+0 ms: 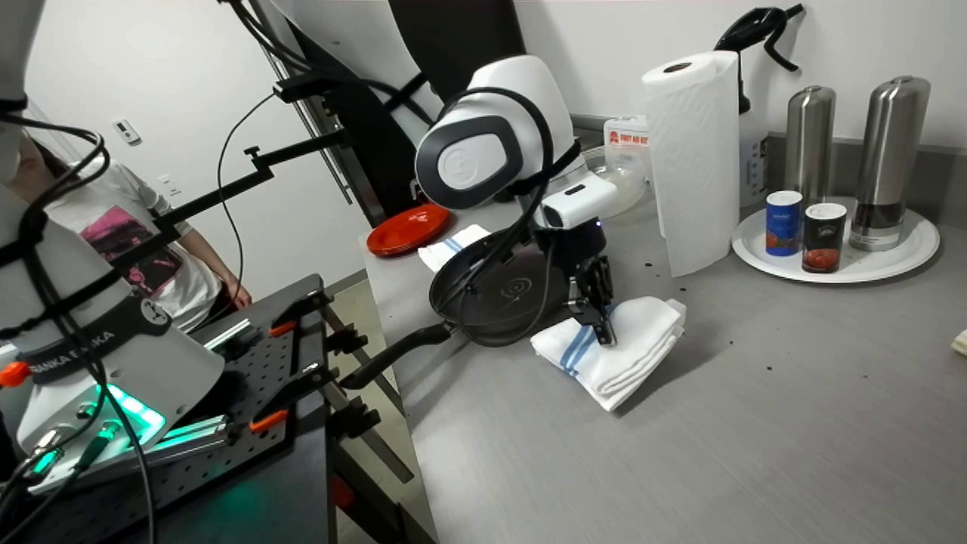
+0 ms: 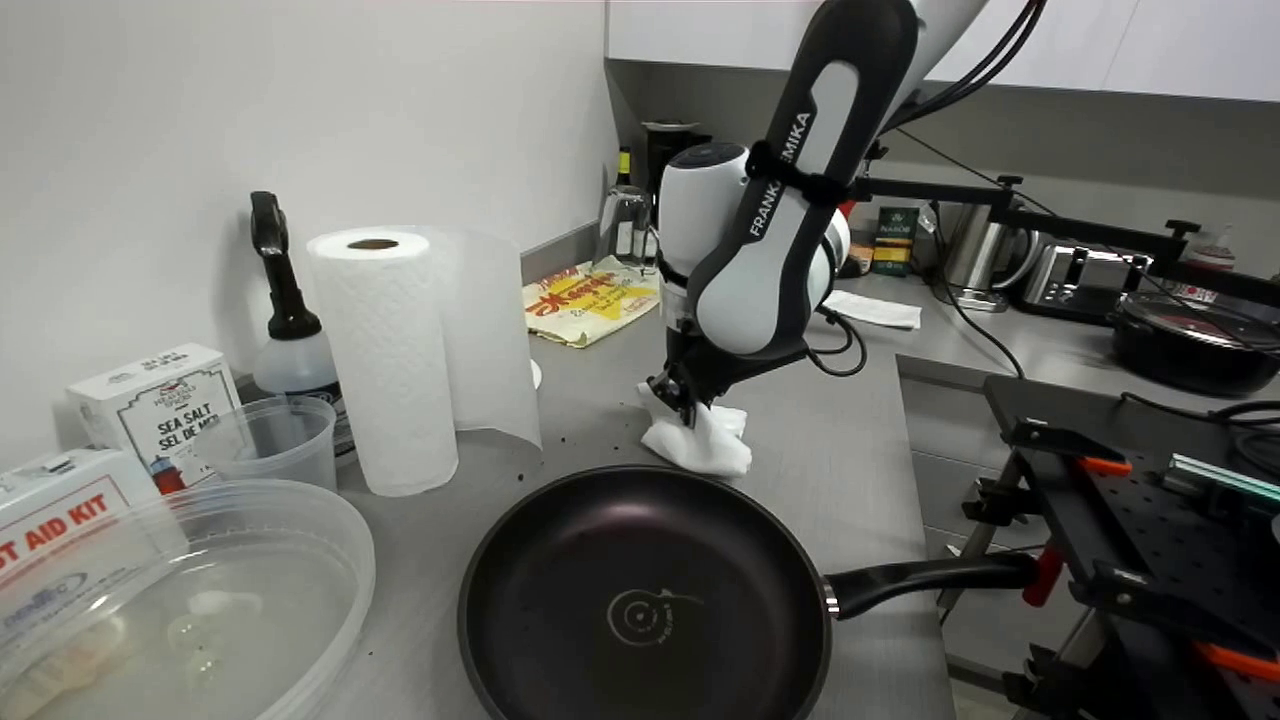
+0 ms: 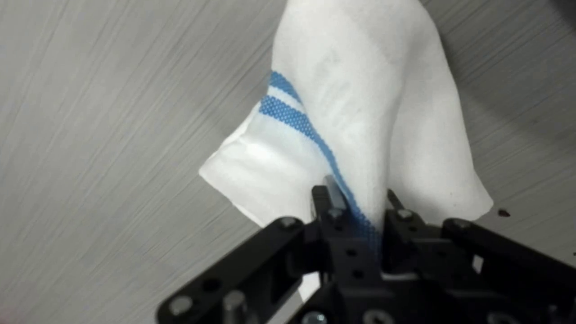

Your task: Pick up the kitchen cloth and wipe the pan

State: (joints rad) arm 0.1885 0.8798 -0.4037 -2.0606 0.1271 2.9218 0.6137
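The kitchen cloth [image 1: 642, 332], white with blue stripes, lies on the grey counter beside the pan in both exterior views; it is bunched near the pan's rim in an exterior view [image 2: 708, 447]. The dark pan [image 1: 505, 306] stands on the counter, its handle over the counter's edge; its bare inside shows in an exterior view [image 2: 640, 570]. My gripper [image 1: 602, 329] points down into the cloth. In the wrist view, the gripper [image 3: 360, 193] is shut on a raised fold of the cloth [image 3: 337, 81], while outer parts of the cloth spread on the counter. The pan's inside is partly hidden by cables.
A paper towel roll [image 2: 385, 370] stands near the wall. A clear plastic tub [image 2: 345, 600] is beside the pan. A red dish [image 1: 408, 229] and another striped white cloth [image 1: 457, 243] lie beyond the pan. A white plate [image 1: 891, 268] holds shakers and steel mills.
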